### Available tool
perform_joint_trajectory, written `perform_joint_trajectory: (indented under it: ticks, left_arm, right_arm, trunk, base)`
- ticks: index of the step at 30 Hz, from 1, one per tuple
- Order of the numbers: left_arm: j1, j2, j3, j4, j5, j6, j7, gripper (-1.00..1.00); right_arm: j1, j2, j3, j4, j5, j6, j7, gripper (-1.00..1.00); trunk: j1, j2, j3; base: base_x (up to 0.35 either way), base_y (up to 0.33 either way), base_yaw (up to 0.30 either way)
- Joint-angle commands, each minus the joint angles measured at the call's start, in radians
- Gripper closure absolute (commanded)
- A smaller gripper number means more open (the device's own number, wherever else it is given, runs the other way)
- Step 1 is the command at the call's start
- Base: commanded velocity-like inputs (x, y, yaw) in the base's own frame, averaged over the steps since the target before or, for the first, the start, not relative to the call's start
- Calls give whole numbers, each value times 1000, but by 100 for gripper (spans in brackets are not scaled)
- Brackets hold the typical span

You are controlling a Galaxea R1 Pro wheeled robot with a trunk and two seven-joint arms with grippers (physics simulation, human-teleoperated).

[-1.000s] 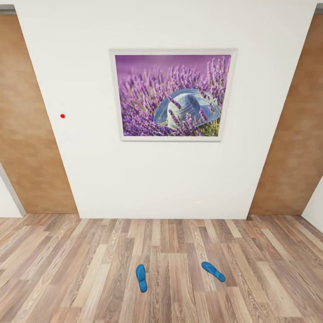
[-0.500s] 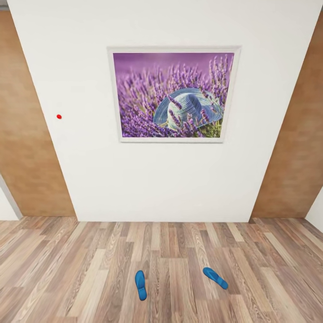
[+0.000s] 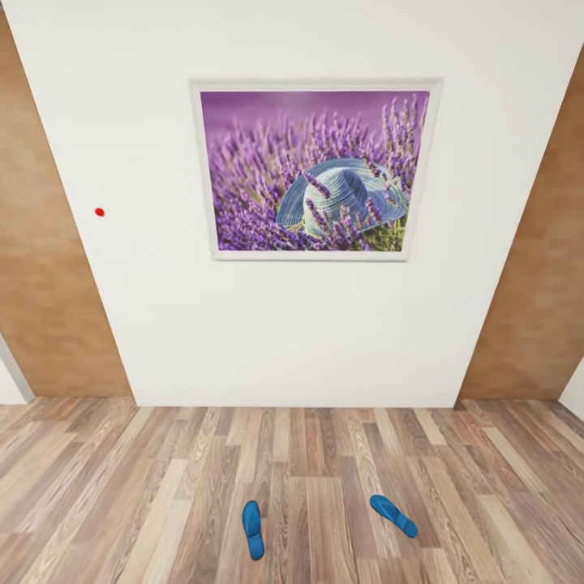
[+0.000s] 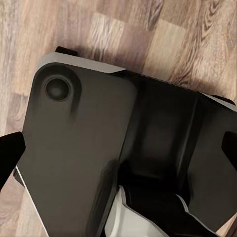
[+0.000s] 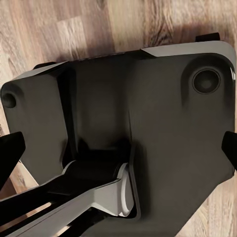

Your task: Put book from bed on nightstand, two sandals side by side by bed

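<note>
My left claw (image 4: 118,153) hangs over my dark base (image 4: 79,148) and the plank floor (image 4: 148,29), its black fingertips (image 4: 10,155) spread wide, holding nothing. My right claw (image 5: 118,148) hangs likewise, fingertips (image 5: 10,148) wide apart and empty. Ahead, one blue sandal (image 3: 253,529) lies at 7 o'clock, the other sandal (image 3: 394,516) at 5 o'clock, well apart. Above them at 12 o'clock, a white wall (image 3: 308,332) carries a lavender picture (image 3: 312,169).

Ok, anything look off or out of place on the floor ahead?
The two sandals: the left sandal and the right sandal lie apart on the wood floor, angled differently, not side by side. Nothing looks spilled or damaged.
</note>
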Motion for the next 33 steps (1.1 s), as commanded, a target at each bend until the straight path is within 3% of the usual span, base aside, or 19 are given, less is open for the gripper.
perform_joint_trajectory:
  ticks: [1,33]
  left_arm:
    - [-1,0,-8,2,11,-4,-4,-100]
    - [-1,2,-8,2,11,-4,-4,-100]
  right_arm:
    - [-1,0,-9,1,8,2,3,-100]
    - [-1,-6,-23,1,1,2,2,-100]
  trunk:
    - [1,-1,-1]
    - [1,-1,-1]
  base:
    - [162,0,0]
    - [164,23,-1]
